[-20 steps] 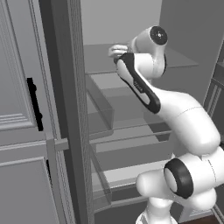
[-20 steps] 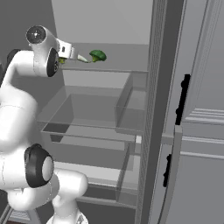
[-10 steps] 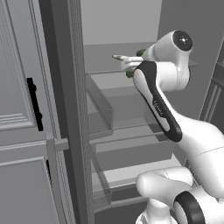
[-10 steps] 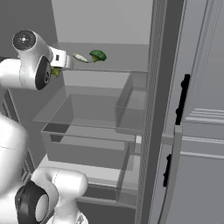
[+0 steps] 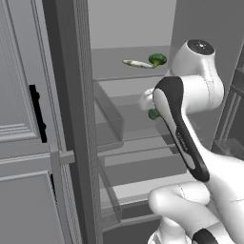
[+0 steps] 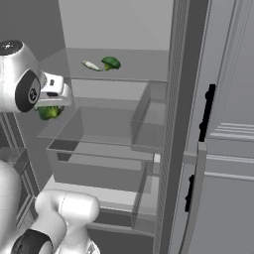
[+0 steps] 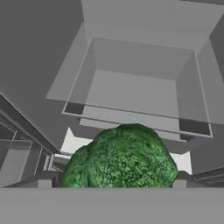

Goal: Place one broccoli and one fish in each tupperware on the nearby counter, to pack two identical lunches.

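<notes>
My hand looks closed on a broccoli, held above the front edge of the fridge's clear drawer; I judge it light, springy, crumbly, best pinched by the stalk.

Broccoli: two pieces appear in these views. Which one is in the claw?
The lower broccoli, under the claw outside the fridge. The other broccoli lies on the upper shelf beside the fish.

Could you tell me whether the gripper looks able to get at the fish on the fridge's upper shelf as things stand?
Probably not yet: the gripper already holds a broccoli, so its jaws are occupied. The fish itself lies unobstructed beside another broccoli.
</notes>
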